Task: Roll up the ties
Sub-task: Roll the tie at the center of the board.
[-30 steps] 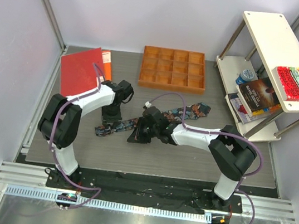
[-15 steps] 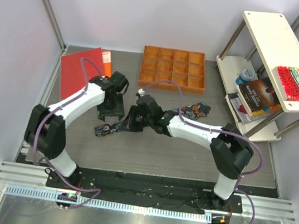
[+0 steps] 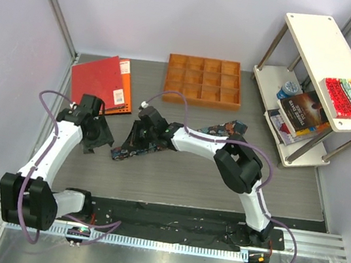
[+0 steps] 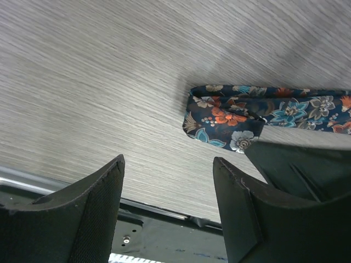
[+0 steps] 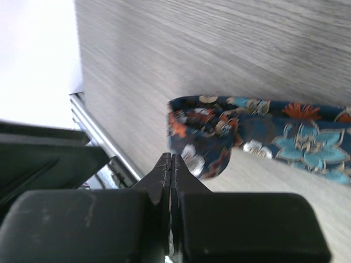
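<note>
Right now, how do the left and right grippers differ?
The left gripper is open; the right gripper is shut, its jaws pressed together. The left gripper has only bare table between its jaws, clear of the tie; the right gripper's tip sits at the tie's end. Both are black and point toward that same end.

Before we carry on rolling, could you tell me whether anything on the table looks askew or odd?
Only the tie: its narrow end lies folded over once, loosely, not yet a roll. The left end effector is open, clear of it; the right end effector is shut beside it.
</note>
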Controlling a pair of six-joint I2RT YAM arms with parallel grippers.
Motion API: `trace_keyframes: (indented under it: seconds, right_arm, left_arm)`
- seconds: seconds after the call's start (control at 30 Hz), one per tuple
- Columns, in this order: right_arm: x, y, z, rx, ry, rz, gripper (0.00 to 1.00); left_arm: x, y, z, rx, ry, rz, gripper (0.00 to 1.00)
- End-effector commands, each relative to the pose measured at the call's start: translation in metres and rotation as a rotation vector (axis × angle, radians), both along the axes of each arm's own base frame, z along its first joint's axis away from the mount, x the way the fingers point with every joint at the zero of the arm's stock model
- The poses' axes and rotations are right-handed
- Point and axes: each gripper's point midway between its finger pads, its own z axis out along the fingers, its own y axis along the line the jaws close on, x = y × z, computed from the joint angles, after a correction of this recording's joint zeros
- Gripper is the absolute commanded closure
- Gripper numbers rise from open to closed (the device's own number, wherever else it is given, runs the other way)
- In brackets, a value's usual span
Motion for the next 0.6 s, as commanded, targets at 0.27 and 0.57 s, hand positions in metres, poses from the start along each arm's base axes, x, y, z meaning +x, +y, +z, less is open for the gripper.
trace_keyframes:
  seconds: [0.27, 0.57]
  right_arm:
    - [0.004, 0.0, -0.027, -0.017, 0.027, 0.019, 0.99]
    - [0.014, -0.019, -0.048, -0.031, 0.044, 0.005, 0.99]
  left_arm:
    - [0.014, -0.009, 0.002, -0.074, -0.104, 0.024, 0.36]
    - [0.017, -0.02, -0.01, -0.141, -0.129, 0.042, 0.41]
